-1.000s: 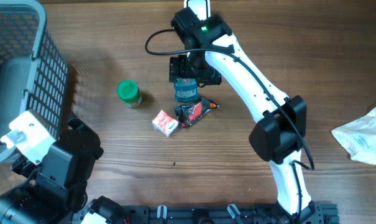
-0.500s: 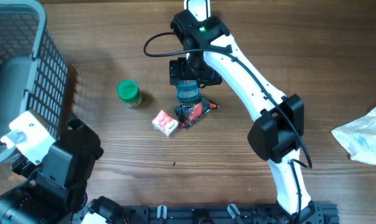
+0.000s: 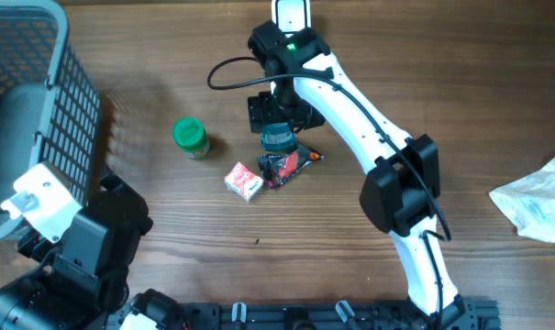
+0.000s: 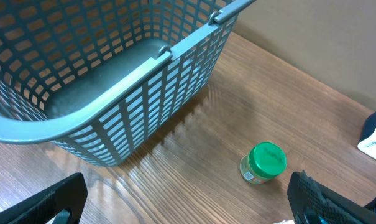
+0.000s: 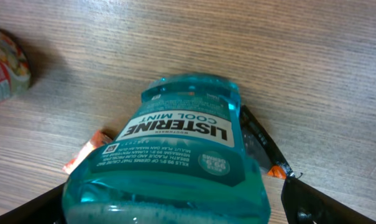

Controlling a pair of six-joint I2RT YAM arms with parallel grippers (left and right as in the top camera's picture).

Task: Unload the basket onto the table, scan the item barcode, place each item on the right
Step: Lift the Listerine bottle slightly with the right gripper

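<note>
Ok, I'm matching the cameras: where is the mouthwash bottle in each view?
Overhead: the mouthwash bottle sits upper centre, right of the green-lidded jar.
Left wrist: not in it.
Right wrist: it fills the centre.
Shared landmark: the jar, lower right in left wrist.
</note>
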